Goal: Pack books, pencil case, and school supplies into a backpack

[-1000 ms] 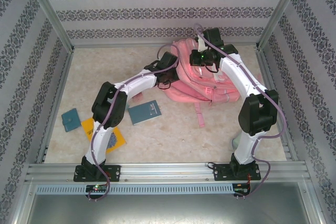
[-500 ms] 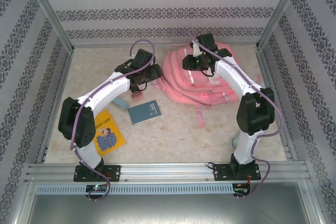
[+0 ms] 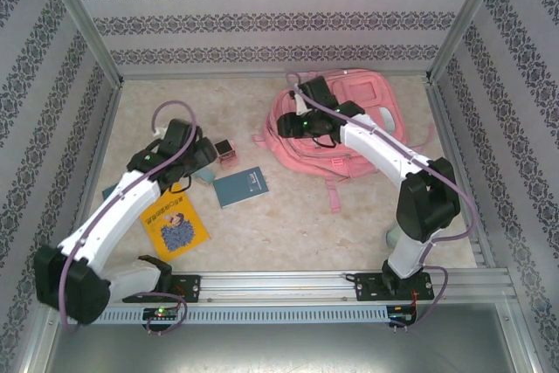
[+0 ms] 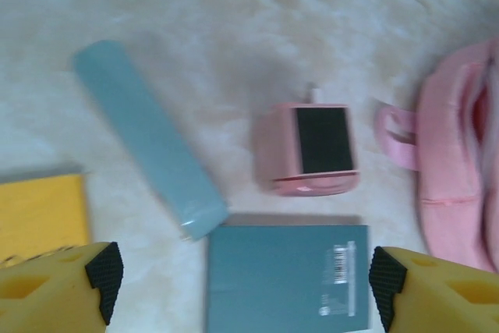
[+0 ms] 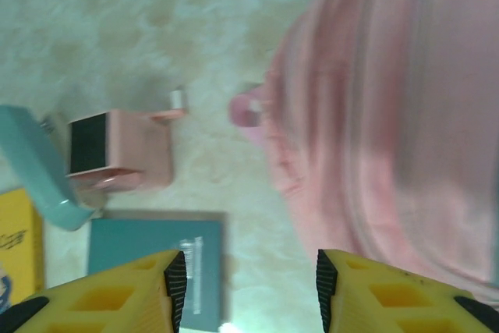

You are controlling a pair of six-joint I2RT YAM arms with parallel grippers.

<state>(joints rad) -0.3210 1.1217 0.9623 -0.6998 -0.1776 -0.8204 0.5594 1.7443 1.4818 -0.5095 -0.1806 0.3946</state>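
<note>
Backpack [image 3: 349, 120]: lies far right on the bench [image 3: 288, 224]; whether its mouth is open, cannot tell.
Left tool [image 4: 245, 286]: jaws apart, empty, above the teal case [image 4: 284, 278].
Right tool [image 5: 248, 290]: jaws apart, empty, beside the pack's left edge.
Risk: the thin book lies flat; the pink cube [image 4: 308, 150] just beyond it could get knocked.
</note>
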